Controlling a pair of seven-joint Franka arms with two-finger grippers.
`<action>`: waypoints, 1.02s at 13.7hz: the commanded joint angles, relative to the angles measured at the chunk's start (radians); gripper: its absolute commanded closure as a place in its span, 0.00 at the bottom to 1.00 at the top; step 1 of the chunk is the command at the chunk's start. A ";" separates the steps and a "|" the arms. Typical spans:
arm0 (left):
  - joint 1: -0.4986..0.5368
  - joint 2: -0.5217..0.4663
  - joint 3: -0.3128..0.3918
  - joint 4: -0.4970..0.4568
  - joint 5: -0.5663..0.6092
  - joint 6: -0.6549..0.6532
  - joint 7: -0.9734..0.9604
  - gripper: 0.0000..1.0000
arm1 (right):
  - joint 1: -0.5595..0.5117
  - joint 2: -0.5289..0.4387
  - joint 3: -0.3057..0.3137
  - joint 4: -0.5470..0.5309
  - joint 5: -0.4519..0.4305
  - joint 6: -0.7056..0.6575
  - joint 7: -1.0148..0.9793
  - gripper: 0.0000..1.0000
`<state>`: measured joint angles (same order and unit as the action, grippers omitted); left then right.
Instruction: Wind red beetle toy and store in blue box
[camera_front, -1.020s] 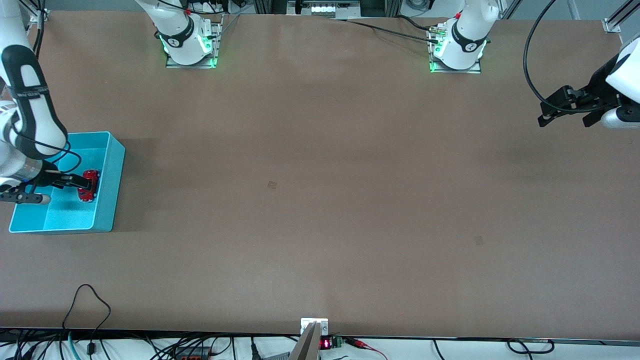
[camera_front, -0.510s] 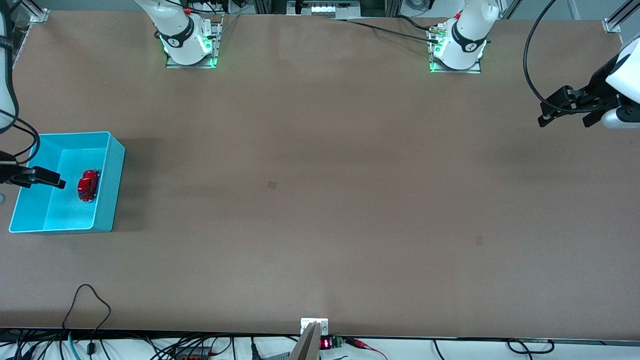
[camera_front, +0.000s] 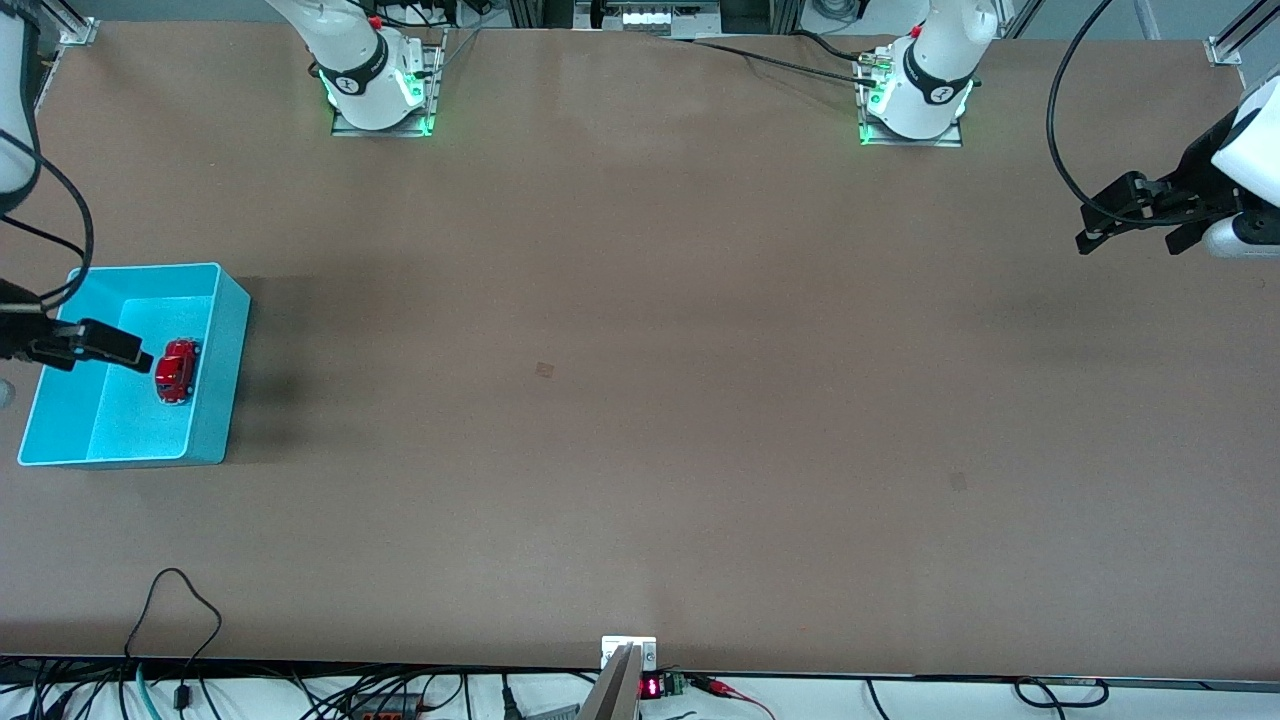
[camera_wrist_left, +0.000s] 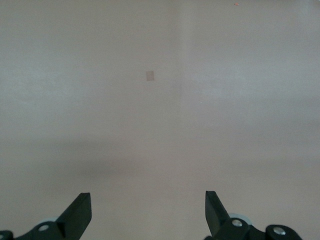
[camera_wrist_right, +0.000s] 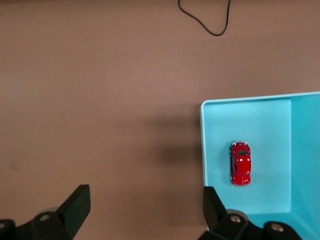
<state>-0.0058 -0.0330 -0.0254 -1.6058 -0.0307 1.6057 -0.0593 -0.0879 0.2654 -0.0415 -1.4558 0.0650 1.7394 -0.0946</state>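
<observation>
The red beetle toy (camera_front: 176, 371) lies free on the floor of the blue box (camera_front: 226, 350), close to the wall toward the table's middle. It also shows in the right wrist view (camera_wrist_right: 240, 163) inside the box's pale rim (camera_wrist_right: 202, 145). My right gripper (camera_front: 135, 352) hangs in the air over the box, open and empty, apart from the toy; its jaws (camera_wrist_right: 145, 212) stand wide. My left gripper (camera_front: 1088, 238) waits open and empty over bare table at the left arm's end, and its wrist view shows it (camera_wrist_left: 147, 215) above plain brown surface.
The box stands at the right arm's end of the brown table (camera_front: 640, 400). A black cable loop (camera_front: 175, 600) lies near the front edge and shows in the right wrist view (camera_wrist_right: 210, 22). Small dark patches mark the table (camera_front: 544, 369).
One second ago my right gripper's fingers were at the toy in the box. They let go and drew up and away, then drifted slightly back toward the toy. The left arm has not moved.
</observation>
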 joint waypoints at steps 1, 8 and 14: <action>-0.006 0.013 0.005 0.032 0.008 -0.020 -0.010 0.00 | 0.016 -0.077 -0.017 -0.012 0.006 -0.076 0.056 0.00; -0.006 0.013 0.005 0.032 0.008 -0.020 -0.010 0.00 | 0.111 -0.100 -0.115 -0.023 -0.011 -0.133 0.023 0.00; -0.006 0.013 0.005 0.032 0.008 -0.020 -0.010 0.00 | 0.119 -0.172 -0.112 -0.135 -0.048 -0.084 0.035 0.00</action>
<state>-0.0058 -0.0330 -0.0252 -1.6055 -0.0307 1.6057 -0.0593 0.0168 0.1533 -0.1419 -1.5184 0.0316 1.6260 -0.0580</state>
